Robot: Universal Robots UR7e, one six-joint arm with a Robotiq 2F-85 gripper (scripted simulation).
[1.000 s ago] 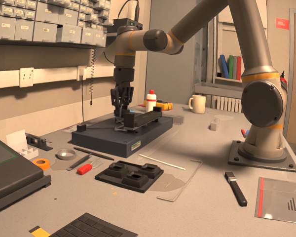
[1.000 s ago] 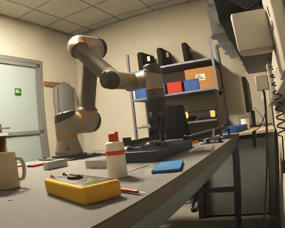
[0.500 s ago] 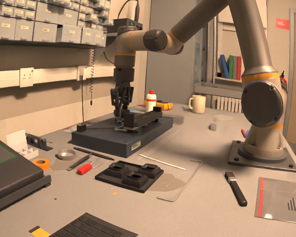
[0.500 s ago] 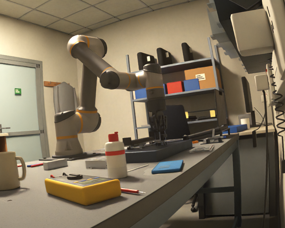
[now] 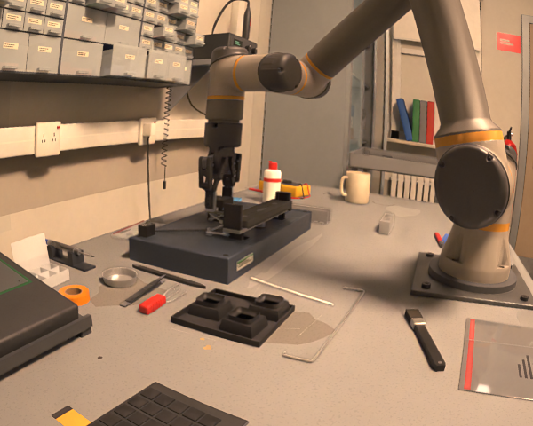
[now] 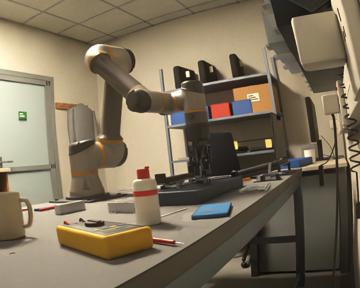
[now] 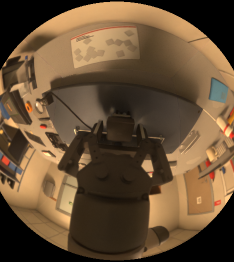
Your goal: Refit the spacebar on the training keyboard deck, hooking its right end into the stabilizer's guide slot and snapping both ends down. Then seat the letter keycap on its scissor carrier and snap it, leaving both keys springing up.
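My gripper (image 5: 218,201) (image 6: 201,177) (image 7: 119,133) is open and holds nothing, pointing straight down over the dark blue keyboard deck (image 5: 221,238) (image 6: 198,188) (image 7: 126,110). A small dark letter keycap (image 7: 119,128) (image 5: 224,203) sits between its fingers on the deck. Beside it the long dark spacebar (image 5: 258,212) (image 6: 174,179) lies along the deck, its ends raised as blocks. A thin metal stabilizer wire (image 7: 86,131) runs across under the fingers in the wrist camera. The scissor carrier under the keycap is hidden from me.
The robot base (image 5: 473,270) stands at the bench's right. A black keycap tray (image 5: 234,315), a bent wire (image 5: 331,325), tweezers, a red-handled tool (image 5: 154,302) and a small metal dish (image 5: 119,276) lie in front of the deck; a white bottle (image 5: 272,180), yellow meter and mug (image 5: 356,186) stand behind.
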